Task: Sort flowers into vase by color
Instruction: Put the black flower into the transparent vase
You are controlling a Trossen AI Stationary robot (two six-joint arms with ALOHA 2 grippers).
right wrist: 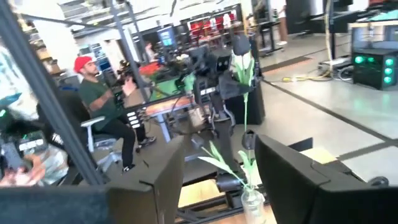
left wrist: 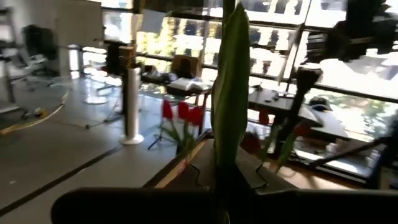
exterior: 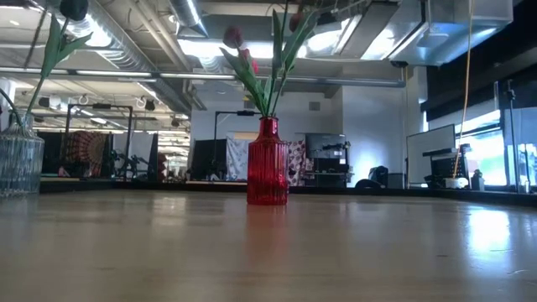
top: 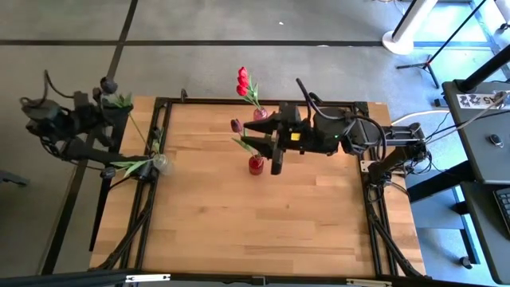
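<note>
1. High view: at the table's left edge, the left gripper [top: 102, 108] is seen closed on the green stem of a dark-headed tulip [top: 108, 84], held out beyond the wooden table [top: 263, 215].
2. Just beside that arm, a clear glass vase [top: 160, 162] is shown standing on the table's left edge; another dark-headed tulip [top: 107, 171] rests in it, its head leaning out past the table edge.
3. Near the table's middle, a red ribbed vase [exterior: 268, 163] is pictured upright, with a maroon tulip [top: 237, 126] and green leaves rising from it.
4. Behind it, toward the far edge, a second small red vase [top: 260, 114] is seen holding a cluster of bright red tulips [top: 242, 81].
5. The right gripper [top: 256, 145] is shown reaching in from the table's right side, hovering over the middle red vase; its fingers [right wrist: 165, 180] are parted in the right wrist view, with nothing gripped between them.
6. In the right wrist view, the glass vase is framed between those fingers far across the table, and a seated person [right wrist: 102, 99] is visible in the room beyond.
</note>
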